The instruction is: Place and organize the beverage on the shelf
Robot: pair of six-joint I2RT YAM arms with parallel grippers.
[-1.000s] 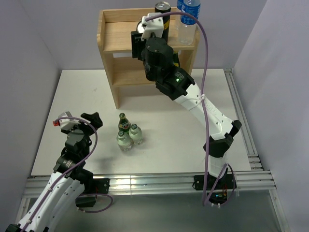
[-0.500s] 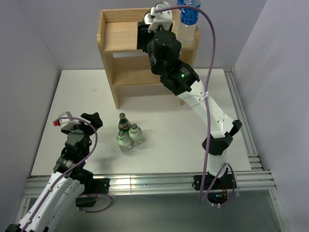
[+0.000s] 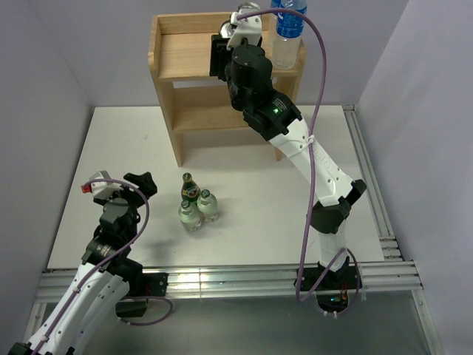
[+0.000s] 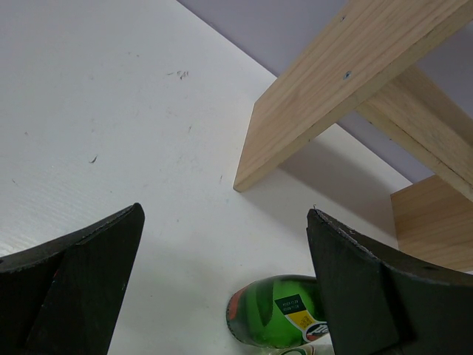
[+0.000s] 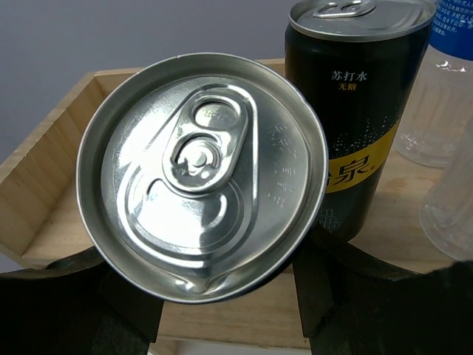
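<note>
The pale wooden shelf (image 3: 185, 55) stands at the back of the table. My right gripper (image 3: 224, 41) is shut on a silver-topped can (image 3: 222, 31) and holds it upright over the shelf's upper board. In the right wrist view the held can (image 5: 203, 174) fills the middle, between my gripper's (image 5: 211, 296) fingers. A black can with a yellow band (image 5: 355, 103) stands just behind it on the board (image 5: 59, 177). My left gripper (image 3: 137, 185) is open and empty, left of a green bottle (image 3: 189, 188), which also shows in the left wrist view (image 4: 277, 310) between the open fingers (image 4: 369, 288).
Water bottles (image 3: 290, 22) stand at the right end of the upper board, and one shows at the right in the right wrist view (image 5: 443, 81). Two small clear bottles (image 3: 208, 203) stand against the green bottle. The shelf's side panel (image 4: 332, 96) rises ahead of my left gripper.
My right arm has moved the can a little way over the upper board, next to the black can. The left arm has not moved.
</note>
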